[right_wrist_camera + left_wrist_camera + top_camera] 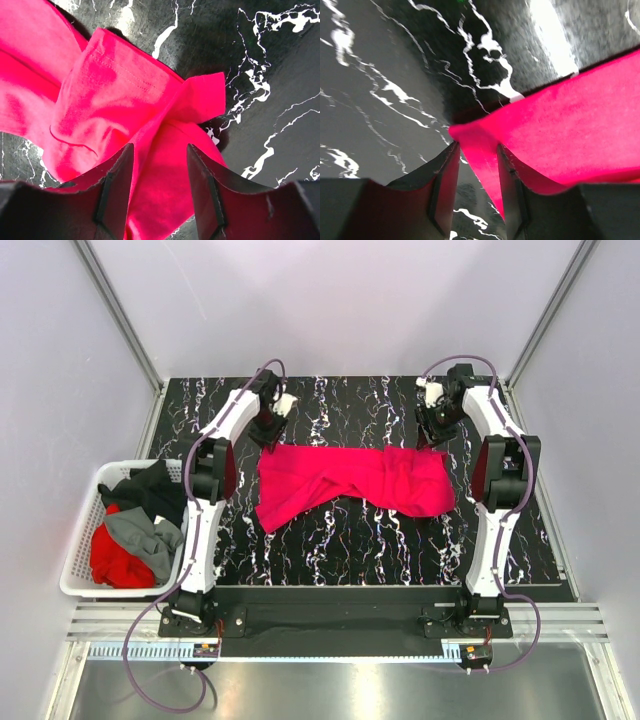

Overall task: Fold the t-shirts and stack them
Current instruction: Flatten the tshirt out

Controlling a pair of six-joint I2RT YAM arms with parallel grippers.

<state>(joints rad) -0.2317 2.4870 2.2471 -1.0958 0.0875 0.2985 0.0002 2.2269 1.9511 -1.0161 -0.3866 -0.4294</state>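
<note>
A crimson-pink t-shirt lies spread and rumpled across the middle of the black marbled table. My left gripper is at the shirt's far left corner. In the left wrist view the left gripper is open, with a narrow strip of the shirt's corner between the fingers. My right gripper is at the far right end. It stands open over a bunched fold of the shirt. More t-shirts, black, grey and red, lie heaped in the basket.
A white lattice basket sits off the table's left edge beside the left arm. White walls with metal corner posts close in the back and sides. Bare marbled tabletop shows behind the shirt.
</note>
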